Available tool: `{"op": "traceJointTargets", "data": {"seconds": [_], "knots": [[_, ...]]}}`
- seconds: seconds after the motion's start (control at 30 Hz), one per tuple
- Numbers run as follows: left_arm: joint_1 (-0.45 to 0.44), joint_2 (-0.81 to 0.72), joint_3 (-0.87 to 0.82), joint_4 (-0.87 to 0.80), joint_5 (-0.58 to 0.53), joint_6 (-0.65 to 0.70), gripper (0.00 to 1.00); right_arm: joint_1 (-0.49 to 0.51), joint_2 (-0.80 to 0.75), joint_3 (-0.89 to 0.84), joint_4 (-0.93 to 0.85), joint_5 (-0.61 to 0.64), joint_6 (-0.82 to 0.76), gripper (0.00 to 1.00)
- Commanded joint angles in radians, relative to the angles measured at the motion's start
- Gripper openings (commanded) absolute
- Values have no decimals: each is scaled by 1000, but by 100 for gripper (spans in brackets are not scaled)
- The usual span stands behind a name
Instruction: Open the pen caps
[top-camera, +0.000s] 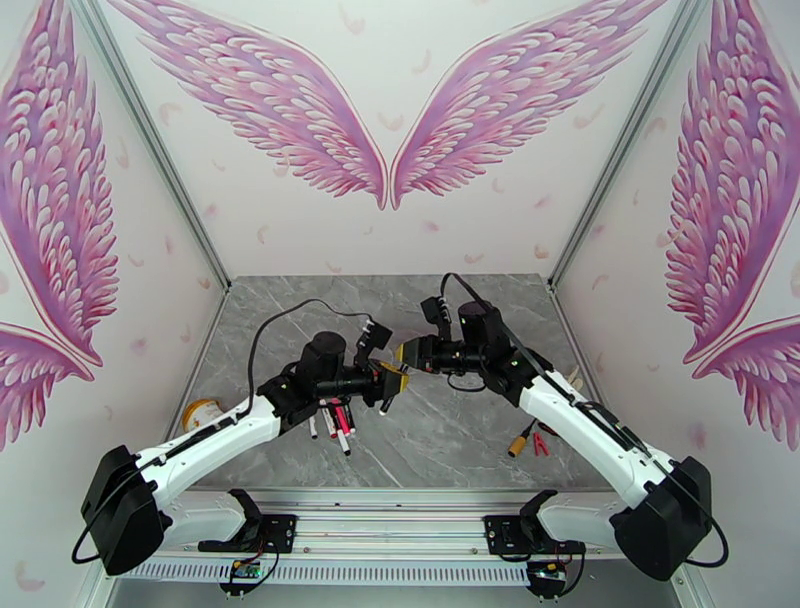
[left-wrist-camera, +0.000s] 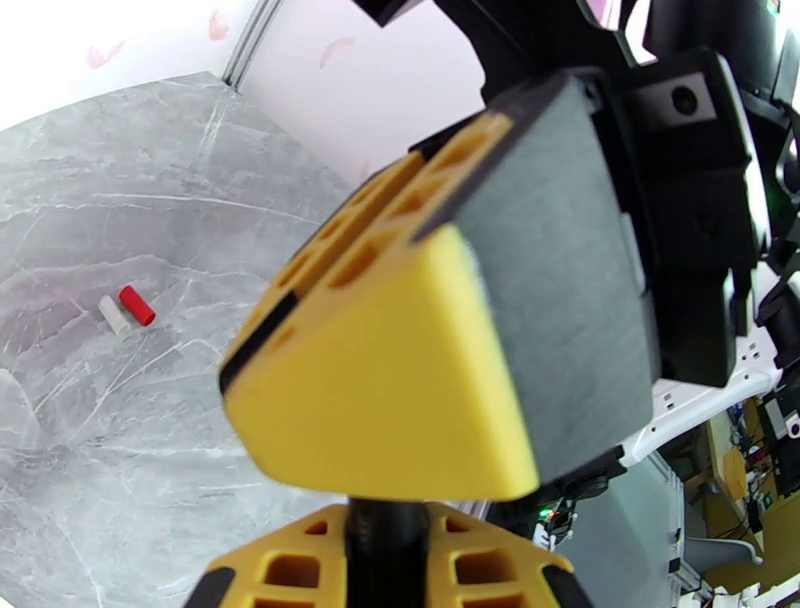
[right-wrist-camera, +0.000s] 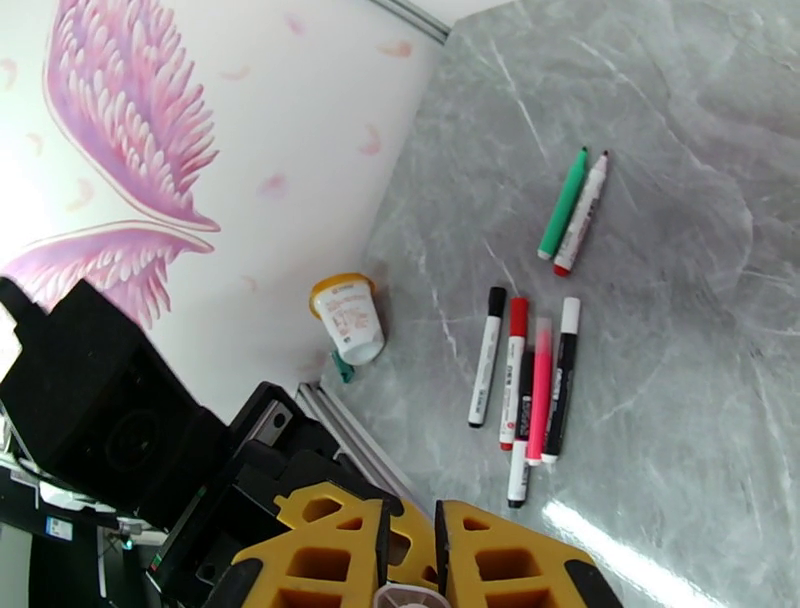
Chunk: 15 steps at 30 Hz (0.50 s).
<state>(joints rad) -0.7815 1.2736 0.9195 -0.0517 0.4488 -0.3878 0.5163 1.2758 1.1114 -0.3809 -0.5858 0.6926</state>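
My two grippers meet nose to nose above the middle of the table. The left gripper (top-camera: 392, 380) (left-wrist-camera: 385, 520) is shut on a dark pen (left-wrist-camera: 385, 545) that runs up behind the right gripper's yellow finger (left-wrist-camera: 400, 380). The right gripper (top-camera: 407, 353) (right-wrist-camera: 410, 560) is shut on that pen's far end, a whitish tip (right-wrist-camera: 410, 598); I cannot tell if this is its cap. Several pens (right-wrist-camera: 520, 385) (top-camera: 335, 422) lie side by side under the left arm. A green pen (right-wrist-camera: 563, 205) and a white pen (right-wrist-camera: 582, 215) lie farther back. A loose red cap (left-wrist-camera: 137, 306) rests beside a white piece (left-wrist-camera: 113, 314).
A white cup with a yellow lid (right-wrist-camera: 350, 320) (top-camera: 203, 412) lies at the table's left edge by the wall. A stubby orange-and-black cylinder (top-camera: 519, 441) and small red bits (top-camera: 540, 445) sit near the right arm. Walls close the table (top-camera: 450, 300) on three sides.
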Motion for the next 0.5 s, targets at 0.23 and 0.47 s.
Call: {"op": "traceJointTargets", "data": {"seconds": [0.23,0.47], "knots": [[-152,5,61,-338,-417,141,2,-107,-22,30,-56,363,73,0],[-82,-44,-17,-210,-236,41,2,-192,10,-5,-25,158,-61,1]]}}
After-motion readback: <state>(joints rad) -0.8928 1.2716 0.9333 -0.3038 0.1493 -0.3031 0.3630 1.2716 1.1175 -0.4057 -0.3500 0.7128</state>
